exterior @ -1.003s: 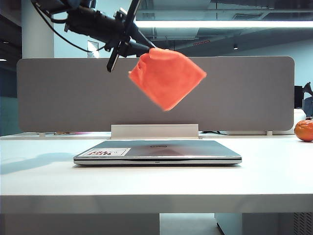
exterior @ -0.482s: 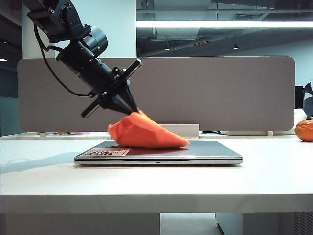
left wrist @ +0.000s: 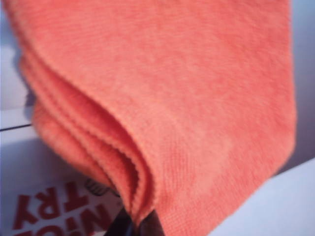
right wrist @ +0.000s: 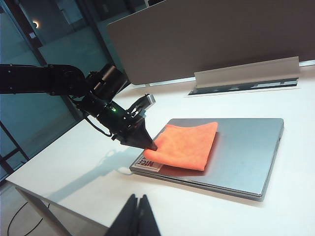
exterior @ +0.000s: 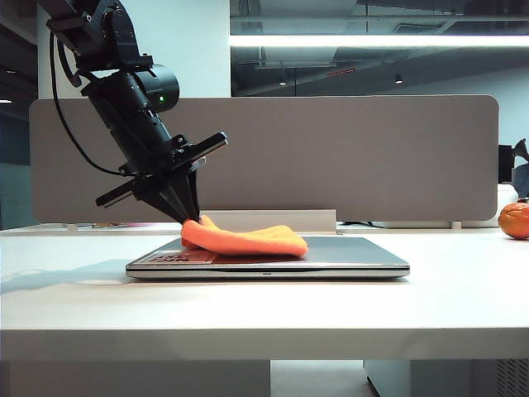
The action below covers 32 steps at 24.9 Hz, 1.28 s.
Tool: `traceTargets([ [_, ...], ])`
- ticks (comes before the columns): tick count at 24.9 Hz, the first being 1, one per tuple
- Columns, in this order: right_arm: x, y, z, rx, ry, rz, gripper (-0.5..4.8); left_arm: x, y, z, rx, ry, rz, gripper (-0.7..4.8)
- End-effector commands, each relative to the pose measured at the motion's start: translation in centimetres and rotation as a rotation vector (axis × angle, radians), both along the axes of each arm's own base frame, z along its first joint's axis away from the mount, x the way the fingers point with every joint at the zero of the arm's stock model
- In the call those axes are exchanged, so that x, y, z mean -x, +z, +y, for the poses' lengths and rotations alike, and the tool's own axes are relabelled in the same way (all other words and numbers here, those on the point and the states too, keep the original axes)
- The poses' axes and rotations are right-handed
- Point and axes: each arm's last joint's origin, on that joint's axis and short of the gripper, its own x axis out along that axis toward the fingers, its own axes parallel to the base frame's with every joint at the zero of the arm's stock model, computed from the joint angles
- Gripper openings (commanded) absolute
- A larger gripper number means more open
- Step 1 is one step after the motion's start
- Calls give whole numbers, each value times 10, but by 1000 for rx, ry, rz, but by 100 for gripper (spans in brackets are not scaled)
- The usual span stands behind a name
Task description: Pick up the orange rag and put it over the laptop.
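While orange rag point(exterior: 245, 239) lies on laptop point(exterior: 347, 258) | left gripper point(exterior: 187, 218) clamps its corner | right gripper point(right wrist: 137, 219) closed, away

Rag point(exterior: 245, 240) on laptop point(exterior: 364, 258) lid's left part, left gripper point(exterior: 190, 218) apparently pinching its left edge

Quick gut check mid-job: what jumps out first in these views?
The orange rag lies bright on the left half of the closed laptop, one corner pinched in the left claw, which angles down at the lid's left end. The right claw hangs shut, well clear of the laptop. An orange fruit sits at the table's far right.
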Motion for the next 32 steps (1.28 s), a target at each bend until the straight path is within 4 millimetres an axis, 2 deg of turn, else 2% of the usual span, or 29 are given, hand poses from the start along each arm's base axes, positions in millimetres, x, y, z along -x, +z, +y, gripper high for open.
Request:
traceTargets([
  [1, 1, 3, 0, 0, 2, -25, -5, 1, 2, 3, -79, 28, -19, -5],
  [3, 1, 3, 0, 0, 2, -25, -5, 1, 2, 4, -103, 38, -25, 28],
  [4, 1, 3, 0, 0, 2, -25, -5, 0, 2, 4, -102, 39, -25, 105],
  [5, 1, 3, 0, 0, 2, -25, -5, 0, 2, 4, -103, 39, -25, 148],
  [9, 1, 3, 0, 0, 2, -25, -5, -1, 2, 4, -126, 52, -44, 171],
  [10, 1, 3, 0, 0, 2, -25, -5, -1, 2, 5, -135, 56, -48, 231],
  [11, 1, 3, 0, 0, 2, -25, -5, -1, 3, 5, -144, 55, -53, 258],
  [15, 1, 3, 0, 0, 2, -25, -5, -2, 11, 5, -153, 45, -66, 334],
  [18, 1, 3, 0, 0, 2, -25, -5, -5, 29, 4, -154, 24, -97, 366],
  [20, 1, 3, 0, 0, 2, -25, -5, -6, 39, 3, -151, 20, -113, 422],
  [23, 1, 3, 0, 0, 2, -24, -5, -7, 42, 3, -144, 19, -122, 442],
  [25, 1, 3, 0, 0, 2, -24, -5, -7, 42, 3, -146, 20, -116, 477],
  [29, 1, 3, 0, 0, 2, -24, -5, -5, 46, 1, -48, -23, -102, 479],
  [32, 1, 3, 0, 0, 2, -24, -5, -6, 46, 0, -43, -23, -113, 479],
])
